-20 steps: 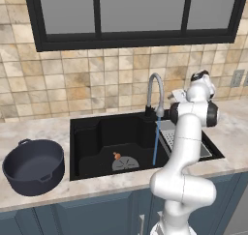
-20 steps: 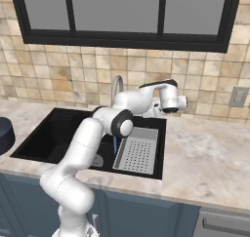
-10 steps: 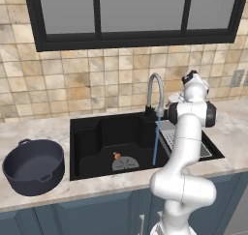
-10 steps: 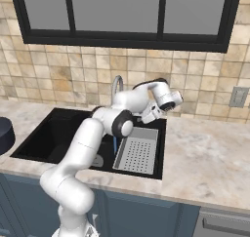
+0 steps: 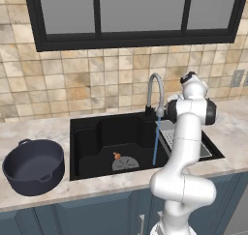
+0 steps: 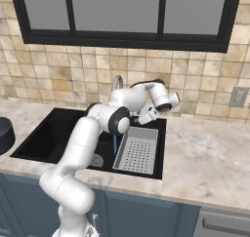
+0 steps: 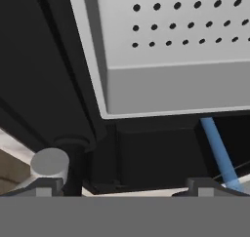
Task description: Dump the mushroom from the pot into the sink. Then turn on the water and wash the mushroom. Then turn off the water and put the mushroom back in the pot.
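- You have the pot [image 5: 34, 166] standing upright on the marble counter [image 5: 43, 130] to the left of the sink [image 5: 89, 137], well apart from the arm. What shows of its dark inside has nothing in it.
- A sliver of that pot [image 6: 5, 136] also shows at the left edge of your right base view.
- The mushroom [image 5: 116, 155] is down in the sink, on the basin floor, touching the upper edge of the round grey drain [image 5: 125, 163].
- Water [image 5: 156, 142] runs in a thin blue stream from the faucet [image 5: 154, 91] spout into the basin; it lands just beside the drain, to the right of the mushroom and not on it.
- The grey perforated strainer tray [image 6: 137, 150] sits in the right part of the sink. You can see only its holes; nothing lies in it.
- Your gripper [image 6: 149, 115] hangs above the rear right corner of the sink, over the back end of the tray and near the faucet base.
- In the hand view the fingertips [image 7: 44, 186] stand wide apart, released, with nothing between them; the tray wall [image 7: 176, 87], the blue stream [image 7: 217, 150] and a small grey cylinder [image 7: 49, 164] lie ahead of them.
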You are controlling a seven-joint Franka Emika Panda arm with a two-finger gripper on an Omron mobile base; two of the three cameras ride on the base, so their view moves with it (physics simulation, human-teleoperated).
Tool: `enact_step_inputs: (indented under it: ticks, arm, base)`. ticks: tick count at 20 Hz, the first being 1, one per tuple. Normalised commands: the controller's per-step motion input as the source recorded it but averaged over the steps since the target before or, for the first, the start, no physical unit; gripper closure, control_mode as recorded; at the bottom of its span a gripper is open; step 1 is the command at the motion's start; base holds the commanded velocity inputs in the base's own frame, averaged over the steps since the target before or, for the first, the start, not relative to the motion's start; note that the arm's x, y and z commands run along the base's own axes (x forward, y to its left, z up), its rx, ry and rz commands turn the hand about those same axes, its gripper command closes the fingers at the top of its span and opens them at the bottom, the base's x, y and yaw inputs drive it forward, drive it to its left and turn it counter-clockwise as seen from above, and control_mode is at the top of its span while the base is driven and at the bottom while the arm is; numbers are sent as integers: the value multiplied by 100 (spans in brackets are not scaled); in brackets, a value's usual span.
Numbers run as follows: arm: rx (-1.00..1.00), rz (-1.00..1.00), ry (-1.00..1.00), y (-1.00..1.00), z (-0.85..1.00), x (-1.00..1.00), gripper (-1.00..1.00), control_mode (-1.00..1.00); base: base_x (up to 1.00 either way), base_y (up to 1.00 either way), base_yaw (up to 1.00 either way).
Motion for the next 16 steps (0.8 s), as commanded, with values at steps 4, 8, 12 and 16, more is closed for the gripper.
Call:
enact_step_inputs:
  ticks: [4, 8, 12, 16]
  arm:
    - [0, -2, 0, 10, -7, 0, -100, -100]
    - [0, 0, 0, 23, 0, 0, -100, -100]
    - [0, 0, 0, 21, 0, 2, -100, -100]
    - [0, 0, 0, 14, 0, 8, -100, -100]
  base:
    - [0, 0, 0]
    - [0, 0, 0]
    - [0, 0, 0]
    - [0, 0, 0]
